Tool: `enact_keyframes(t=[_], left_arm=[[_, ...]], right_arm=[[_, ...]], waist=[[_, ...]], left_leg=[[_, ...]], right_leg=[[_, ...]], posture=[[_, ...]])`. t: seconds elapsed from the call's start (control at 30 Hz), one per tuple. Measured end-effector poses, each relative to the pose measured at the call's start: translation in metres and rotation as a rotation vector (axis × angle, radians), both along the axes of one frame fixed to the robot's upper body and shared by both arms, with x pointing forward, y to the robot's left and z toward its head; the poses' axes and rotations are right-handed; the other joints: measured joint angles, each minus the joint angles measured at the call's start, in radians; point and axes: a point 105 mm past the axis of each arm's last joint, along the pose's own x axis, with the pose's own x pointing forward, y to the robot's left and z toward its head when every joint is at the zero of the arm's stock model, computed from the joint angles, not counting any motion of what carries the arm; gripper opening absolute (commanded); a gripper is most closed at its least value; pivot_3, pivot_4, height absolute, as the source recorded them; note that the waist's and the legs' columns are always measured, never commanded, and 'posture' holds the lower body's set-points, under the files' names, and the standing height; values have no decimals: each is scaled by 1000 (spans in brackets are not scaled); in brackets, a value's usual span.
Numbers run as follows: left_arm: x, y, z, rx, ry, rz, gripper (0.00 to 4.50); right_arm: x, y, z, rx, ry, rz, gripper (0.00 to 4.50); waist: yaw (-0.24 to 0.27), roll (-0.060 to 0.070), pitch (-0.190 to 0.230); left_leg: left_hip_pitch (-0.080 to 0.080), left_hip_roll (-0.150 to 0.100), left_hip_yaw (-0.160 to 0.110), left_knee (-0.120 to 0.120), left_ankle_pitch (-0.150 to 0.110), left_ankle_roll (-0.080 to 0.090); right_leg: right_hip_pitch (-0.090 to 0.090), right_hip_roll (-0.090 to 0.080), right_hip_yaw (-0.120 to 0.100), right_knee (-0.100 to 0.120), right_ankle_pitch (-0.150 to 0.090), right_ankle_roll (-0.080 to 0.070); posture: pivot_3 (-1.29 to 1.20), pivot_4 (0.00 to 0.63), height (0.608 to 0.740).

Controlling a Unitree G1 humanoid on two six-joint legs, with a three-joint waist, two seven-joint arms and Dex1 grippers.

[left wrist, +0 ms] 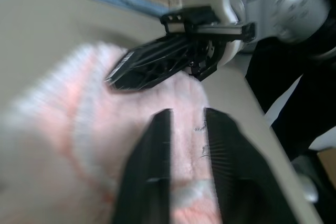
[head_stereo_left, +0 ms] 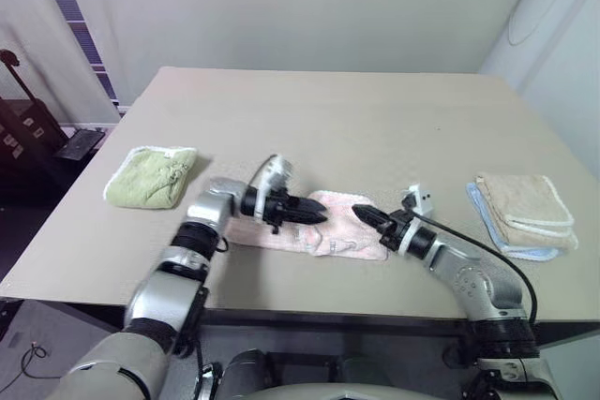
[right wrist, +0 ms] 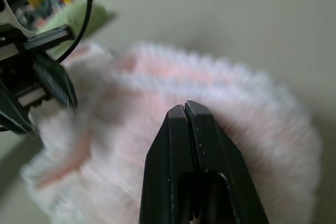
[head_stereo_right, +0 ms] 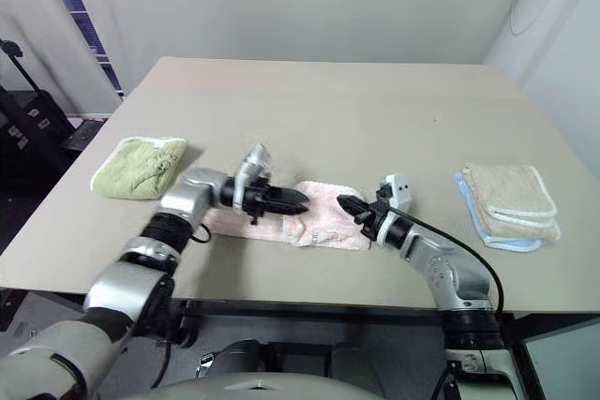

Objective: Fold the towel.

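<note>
Light green towel lies at the counter's left side, apart from the work. Left claw points rightward, low over the pink towel, fingers parted with a clear gap, nothing between them. The towel sits bunched at the near middle of the counter, between and beneath both claws. Right claw meets the towel's right edge, fingers pressed together, gripping nothing visible. Beige and pale blue towels stacked at far right
</note>
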Motion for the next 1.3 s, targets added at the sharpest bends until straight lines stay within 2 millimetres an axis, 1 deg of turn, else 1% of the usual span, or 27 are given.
enact_keyframes(t=[0.07, 0.1, 0.13, 0.17, 0.2, 0.23, 0.27, 0.33, 0.4, 0.47, 0.63, 0.7, 0.77, 0.87, 0.97, 1.1, 1.17, 1.3], left_arm=[[0, 24, 12, -4, 30, 57, 3130], [-2, 41, 16, -5, 64, 102, 3504], [-5, 57, 19, -6, 101, 150, 3787], [-8, 69, 22, -11, 135, 185, 4188], [-11, 79, 24, -16, 167, 219, 4486], [-13, 87, 26, -22, 194, 245, 4500], [-17, 95, 28, -26, 223, 275, 4500], [-22, 109, 27, -8, 262, 338, 4500], [-29, 127, 19, 30, 319, 416, 4500], [-43, 142, 9, 64, 418, 475, 4500], [-66, 158, -4, 167, 647, 577, 4500], [-69, 162, -9, 166, 736, 627, 4500], [-67, 168, -13, 137, 823, 686, 4500], [-64, 174, -16, 110, 903, 742, 4500], [-53, 180, -22, 58, 989, 823, 4500], [-39, 173, -27, 10, 1057, 852, 4500], [-36, 167, -32, 8, 1079, 855, 4500], [-31, 158, -33, -2, 1099, 844, 4500]], right_arm=[[-2, 5, 11, 16, -24, 25, 1651], [-4, 8, 15, 23, -35, 42, 2003], [-5, 10, 19, 25, -44, 55, 2305], [-6, 11, 21, 29, -47, 66, 2697], [-7, 12, 22, 32, -51, 76, 3083], [-8, 14, 23, 37, -52, 88, 3375], [-8, 17, 24, 40, -52, 106, 3803], [-8, 22, 27, 41, -57, 130, 4460], [-6, 25, 30, 43, -66, 147, 4460], [-1, 26, 32, 43, -62, 153, 4460], [9, 29, 29, 58, 3, 154, 4460], [11, 30, 26, 69, 28, 151, 4460], [12, 35, 24, 91, 46, 156, 4460], [14, 38, 22, 99, 67, 153, 4460], [15, 38, 22, 99, 70, 145, 4460], [17, 37, 21, 100, 76, 122, 4460], [18, 35, 20, 97, 78, 108, 4460], [19, 28, 18, 95, 87, 68, 4460]], waist=[[-3, 0, 0], [-7, 0, 0], [-9, 0, 0], [-9, 0, 0], [-10, 0, 0], [-9, 0, 0], [-7, 0, 0], [-8, 0, 0], [-11, 0, 0], [-20, 0, 0], [-21, 0, 0], [-19, 0, 0], [-19, 0, 0], [-20, 0, 0], [-19, 0, 0], [-18, 0, 0], [-19, 0, 0], [-8, 0, -1]], left_leg=[[0, 0, 0, -1, 0, 0], [0, 0, 0, -1, 0, 0], [0, 0, 0, -1, 0, 0], [0, 0, 0, -1, 0, 0], [0, 0, 0, 0, 0, 0], [0, 0, 0, 0, 0, 0], [1, 0, -1, 1, 0, -1], [2, -1, 0, 1, -2, -3], [3, -1, 0, 1, -2, -3], [3, -1, 0, 1, -2, -4], [3, -2, 0, -3, -1, -5], [2, -2, 0, -4, -1, -6], [2, -2, 0, -6, 0, -7], [2, -2, 1, -7, 0, -8], [2, -2, 1, -7, 0, -8], [2, -2, 1, -7, 0, -8], [2, -2, 1, -7, 0, -8], [2, -4, 1, -8, 1, -8]], right_leg=[[-1, 0, 0, 1, 0, 1], [-1, 0, 0, 1, 0, 1], [-1, 0, 0, 1, -1, 1], [-1, 0, 0, 1, -1, 1], [-1, 0, 0, 1, -1, 1], [0, 0, -1, 1, -1, 1], [1, -1, -1, 1, -1, 1], [-1, -2, -1, 1, -2, -2], [-1, -3, -1, 1, -2, -3], [-1, -4, -1, 1, -2, -4], [-4, -6, -2, 1, -2, -4], [-5, -6, -2, 1, -2, -4], [-7, -6, -2, 1, -2, -4], [-8, -6, -3, 1, -1, -4], [-9, -6, -3, 1, -1, -3], [-9, -7, -4, 1, 0, -1], [-9, -8, -4, 1, 0, -1], [-8, -11, -8, 2, 0, -2]], posture=[[0, 0, 740], [0, 0, 740], [0, 0, 740], [0, 0, 740], [0, 0, 740], [0, 0, 740], [0, 0, 740], [0, 0, 740], [0, 0, 740], [0, 0, 740], [0, 0, 740], [0, 0, 740], [0, 0, 740], [0, 0, 740], [0, 0, 740], [0, 0, 740], [0, 0, 740], [0, 0, 740]])
